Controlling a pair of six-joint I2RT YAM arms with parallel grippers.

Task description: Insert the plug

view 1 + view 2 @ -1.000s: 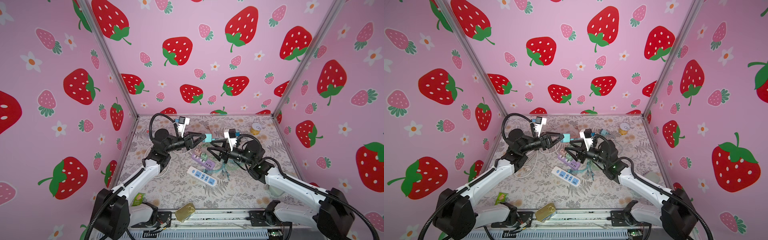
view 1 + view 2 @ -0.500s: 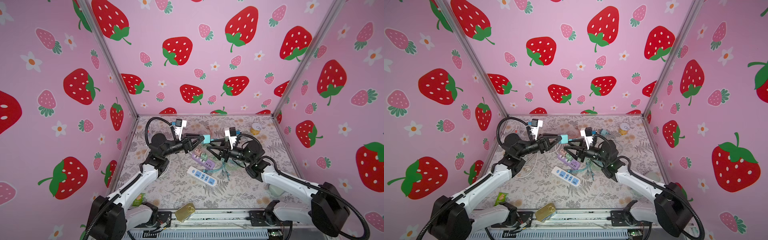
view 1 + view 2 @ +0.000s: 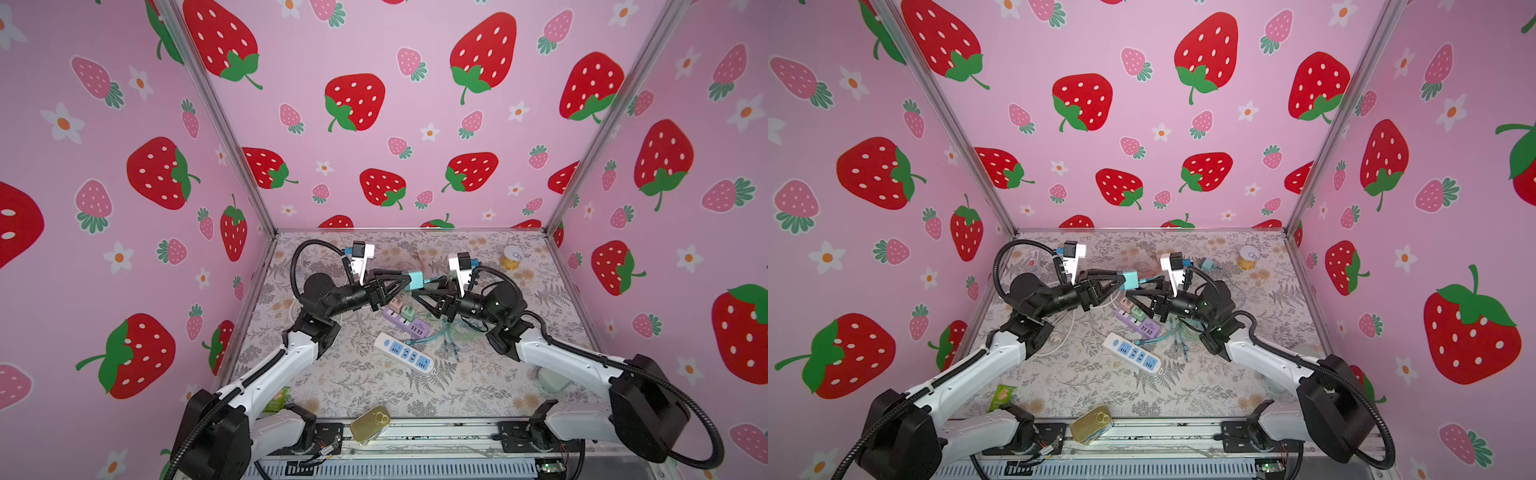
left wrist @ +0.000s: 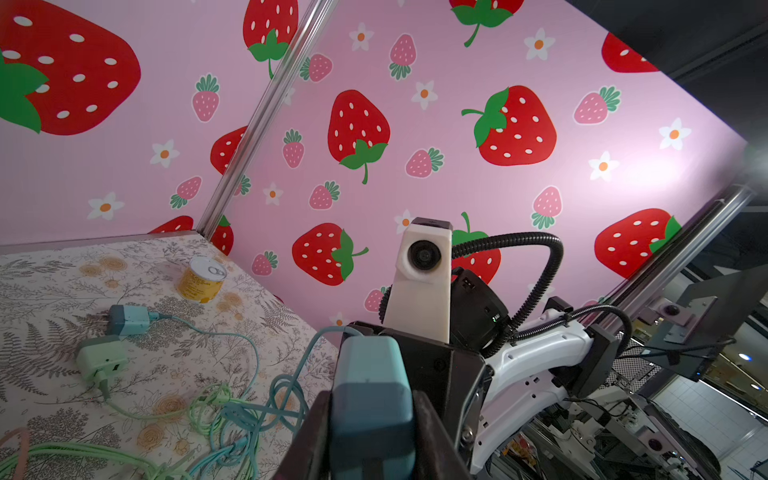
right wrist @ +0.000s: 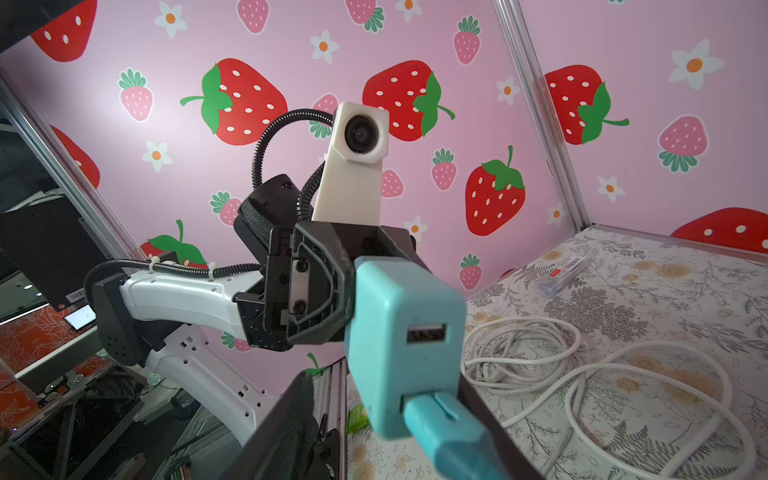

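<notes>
Both top views show me the two arms meeting nose to nose in the air above the back middle of the table [image 3: 353, 386], over the purple power strip [image 3: 406, 323]. My left gripper [image 3: 402, 281] is clamped on a teal charger [image 3: 415, 279], and the right gripper [image 3: 423, 286] reaches in from the opposite side. From up there the joint between them is too small for me to read. The left wrist view gives me the grip: the charger sits squeezed between both dark fingers [image 4: 435, 438]. A teal cable [image 4: 318, 343] leaves its far end and drops to the tangle on the table, and the ported face is hidden from this side. The right wrist view shows that face. An upper port [image 5: 427, 333] stands empty, and the teal plug [image 5: 446, 436] sits at the lower port, though I cannot tell how deep it goes. Here the right jaws stand apart: one finger lies along the plug, while the other finger [image 5: 291, 419] is clear of it, with background showing through the gap. This view also catches a white cord [image 5: 582, 374] coiled on the table beyond the charger.
</notes>
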